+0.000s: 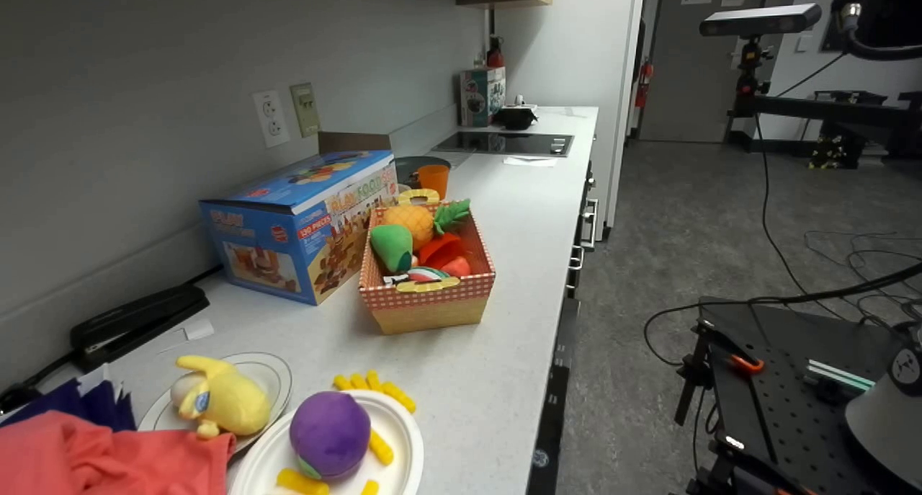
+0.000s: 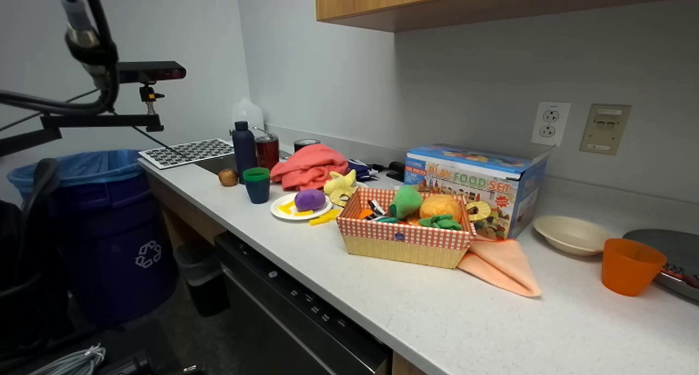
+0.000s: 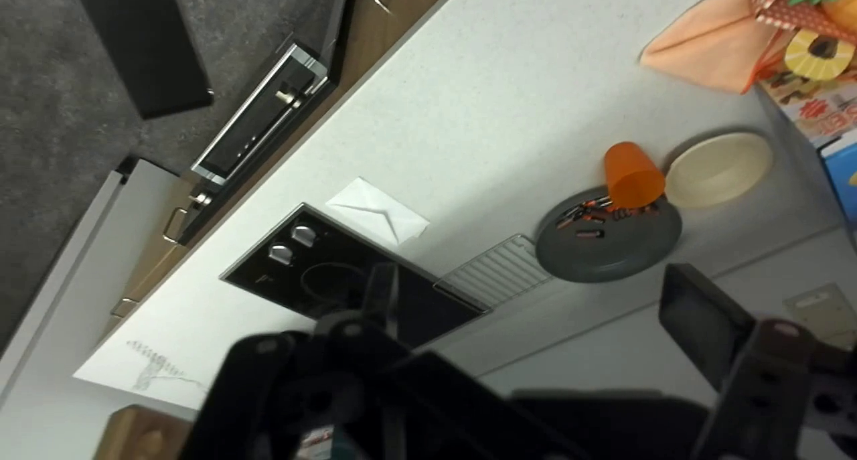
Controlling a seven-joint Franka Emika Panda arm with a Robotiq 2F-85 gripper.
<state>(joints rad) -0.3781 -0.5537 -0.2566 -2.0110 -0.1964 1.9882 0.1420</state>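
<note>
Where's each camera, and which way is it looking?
An exterior view: above the white counter, facing the flat black glass cooktop; apparently the robot's rounded white base shows.
An exterior view: near the tapered orange cup, facing the rounded purple toy; no clear robot part.
Wrist view: on the wrist, looking down at counter and cooktop; open black tool.
Both exterior views share the rectangular red-checked basket.

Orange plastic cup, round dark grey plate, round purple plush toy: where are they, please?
Orange plastic cup (image 2: 631,268): in an exterior view, on its outer wall.
Round dark grey plate (image 3: 610,256): in the wrist view, its bare upper surface.
Round purple plush toy (image 1: 331,433): in an exterior view, mid-body.
</note>
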